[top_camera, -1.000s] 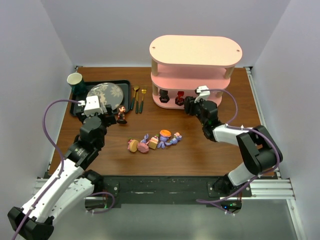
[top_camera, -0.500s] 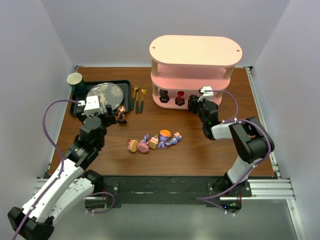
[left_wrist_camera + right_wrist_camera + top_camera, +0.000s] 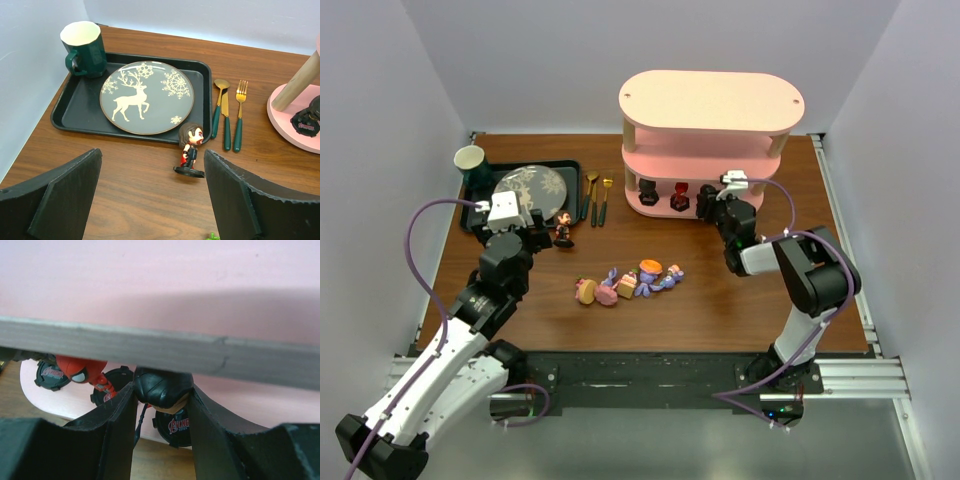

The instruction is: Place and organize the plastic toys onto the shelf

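Right gripper (image 3: 160,396): narrowed onto a black figurine (image 3: 163,382), one finger against each side of its head. It holds the toy at the open front of the shelf (image 3: 712,100), at the bottom tier, right of centre. Cannot tell whether the toy's round base rests on the tier board.

Bottom tier, left of the held toy: a red figurine (image 3: 80,369) just beside it, and another dark one (image 3: 649,194) further left. Both stand on black round bases.

Left gripper (image 3: 152,156): jaws wide apart and holding nothing, well left of the shelf and high over the table (image 3: 125,200). A dark-haired figurine (image 3: 190,150) stands upright on the table just ahead of the open jaws.

The loose toys (image 3: 630,282) lie in a short row on the table, in front of the shelf and to its left. They are purple, pink and orange.

Left of the shelf: gold cutlery (image 3: 227,112) with green handles, then a black tray (image 3: 65,112) carrying a deer-patterned plate (image 3: 146,96) and a green mug (image 3: 84,48).
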Action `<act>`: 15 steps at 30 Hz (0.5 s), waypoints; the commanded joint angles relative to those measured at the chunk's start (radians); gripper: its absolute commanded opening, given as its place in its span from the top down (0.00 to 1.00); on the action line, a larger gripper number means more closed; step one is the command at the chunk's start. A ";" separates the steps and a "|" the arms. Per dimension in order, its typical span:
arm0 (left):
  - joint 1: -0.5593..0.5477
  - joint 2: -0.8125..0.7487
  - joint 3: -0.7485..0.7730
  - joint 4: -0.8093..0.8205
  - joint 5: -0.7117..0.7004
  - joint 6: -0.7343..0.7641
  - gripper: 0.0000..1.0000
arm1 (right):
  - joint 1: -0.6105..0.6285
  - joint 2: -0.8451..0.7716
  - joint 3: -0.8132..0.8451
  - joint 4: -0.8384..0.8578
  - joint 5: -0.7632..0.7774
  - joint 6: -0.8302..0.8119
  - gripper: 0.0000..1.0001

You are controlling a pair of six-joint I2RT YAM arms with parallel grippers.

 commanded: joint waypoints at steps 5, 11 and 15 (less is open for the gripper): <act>0.006 -0.006 -0.004 0.040 0.003 0.011 0.13 | -0.006 0.025 0.067 0.057 0.043 -0.005 0.76; 0.006 -0.008 -0.004 0.040 0.003 0.011 0.13 | -0.007 0.040 0.078 0.041 0.060 0.004 0.73; 0.006 -0.009 -0.004 0.040 0.003 0.011 0.13 | -0.006 0.054 0.085 0.029 0.075 0.010 0.67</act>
